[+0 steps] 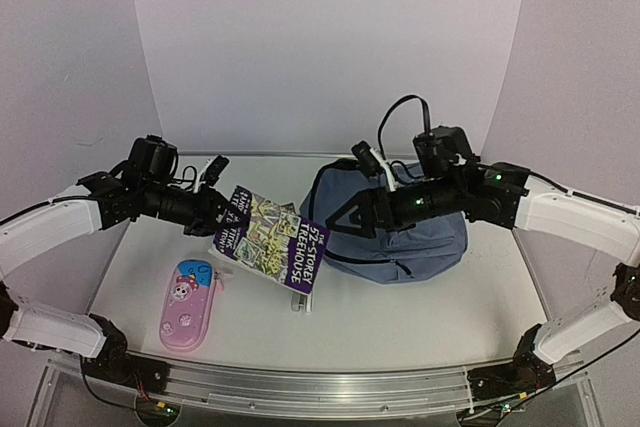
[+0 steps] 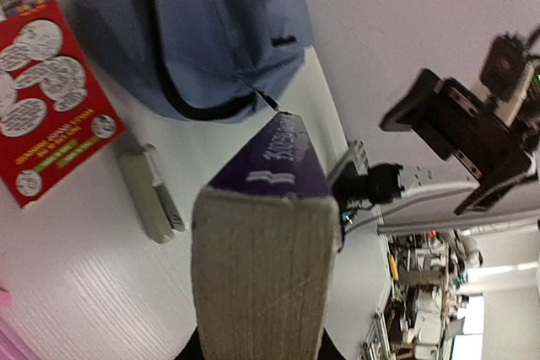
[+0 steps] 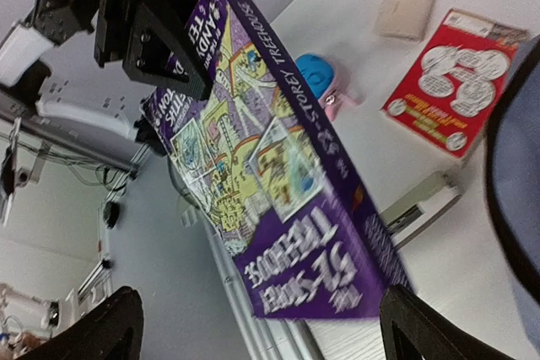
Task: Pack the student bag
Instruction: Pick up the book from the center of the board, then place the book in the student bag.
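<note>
- We judge the step in hand to be carrying one book to the bag: the thick purple paperback book (image 1: 268, 235) hangs in the air left of centre in the overhead view, above the white table (image 1: 430, 317).
- The left gripper (image 1: 212, 205) is clamped on the book's far-left end. In its wrist view the page edge fills the bottom centre.
- The right gripper (image 3: 263, 309) stands with its jaws wide apart at the book's other end and holds nothing.
- The student bag (image 1: 410, 237), a large slate-blue soft fabric backpack, lies right of centre on the table, just beyond the book and under the right arm.
- We cannot tell whether its zip is open, and its contents are hidden.
- Next, we think, the mouth must be held open, likely by the free right gripper, while the left steers the book in top-edge-first.
- The pink-and-blue cartoon pencil case (image 1: 188, 305), lower left, is closed, so its contents are unseen.
- Unpacked on the table: a red flat book (image 2: 51, 82), a pale grey oblong item (image 2: 150, 196), and a beige square pad (image 3: 405, 10).
</note>
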`<state>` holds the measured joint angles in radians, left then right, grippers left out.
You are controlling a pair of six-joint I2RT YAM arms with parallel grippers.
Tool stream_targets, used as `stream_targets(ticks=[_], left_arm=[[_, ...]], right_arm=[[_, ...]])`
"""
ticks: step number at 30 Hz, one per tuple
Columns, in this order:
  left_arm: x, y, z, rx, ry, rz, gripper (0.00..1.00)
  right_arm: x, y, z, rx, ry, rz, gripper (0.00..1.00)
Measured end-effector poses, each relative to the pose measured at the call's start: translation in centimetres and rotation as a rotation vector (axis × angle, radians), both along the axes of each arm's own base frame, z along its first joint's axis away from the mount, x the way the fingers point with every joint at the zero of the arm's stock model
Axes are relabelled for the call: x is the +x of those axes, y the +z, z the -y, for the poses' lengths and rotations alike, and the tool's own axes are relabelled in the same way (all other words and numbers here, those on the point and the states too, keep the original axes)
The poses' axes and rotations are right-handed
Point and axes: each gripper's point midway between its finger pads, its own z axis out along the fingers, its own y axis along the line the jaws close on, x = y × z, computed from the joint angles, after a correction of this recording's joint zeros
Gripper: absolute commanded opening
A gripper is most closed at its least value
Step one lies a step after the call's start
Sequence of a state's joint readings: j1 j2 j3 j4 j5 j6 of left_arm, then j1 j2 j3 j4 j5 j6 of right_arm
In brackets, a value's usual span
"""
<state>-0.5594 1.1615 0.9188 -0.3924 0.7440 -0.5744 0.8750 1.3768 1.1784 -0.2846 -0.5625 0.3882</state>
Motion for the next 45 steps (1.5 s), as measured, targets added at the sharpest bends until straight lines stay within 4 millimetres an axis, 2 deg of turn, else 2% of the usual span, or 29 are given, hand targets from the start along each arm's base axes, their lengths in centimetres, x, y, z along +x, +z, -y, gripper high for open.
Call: stream_targets(ticks=[4, 7, 10, 13, 19, 26, 30, 35, 45], left_arm=[[3.9, -0.5, -3.1, 0.042, 0.219, -0.012, 0.0], [6.4, -0.3, -6.3, 0.035, 0.394, -0.025, 0.0], [8.4, -0.3, -9.3, 0.012, 0.551, -0.037, 0.0], [9.5, -0.6, -10.7, -0.006, 0.633, -0.061, 0.0], [9.6, -2.6, -10.6, -0.015, 0.649, -0.126, 0.0], [8.9, -4.3, -10.6, 0.001, 0.645, -0.168, 0.0], [8.7, -4.5, -10.7, 0.004, 0.644, -0.169, 0.0], [8.3, -4.7, -10.8, 0.005, 0.642, -0.165, 0.0], [8.2, -4.9, -10.8, 0.008, 0.64, -0.168, 0.0]], right_arm=[[3.1, 1.8, 0.8, -0.033, -0.182, 0.089, 0.87], [5.1, 1.5, 0.9, -0.077, -0.302, 0.119, 0.84], [6.8, -0.4, -0.2, -0.151, -0.38, 0.134, 0.81], [8.0, -3.8, -1.9, -0.242, -0.415, 0.134, 0.74], [10.9, -9.8, -4.1, -0.392, -0.498, 0.127, 0.66], [14.1, -13.2, -6.0, -0.438, -0.563, 0.115, 0.52], [15.3, -15.0, -5.6, -0.466, -0.585, 0.094, 0.44], [16.3, -16.0, -4.7, -0.483, -0.613, 0.07, 0.24], [16.9, -16.1, -4.4, -0.475, -0.618, 0.054, 0.0]])
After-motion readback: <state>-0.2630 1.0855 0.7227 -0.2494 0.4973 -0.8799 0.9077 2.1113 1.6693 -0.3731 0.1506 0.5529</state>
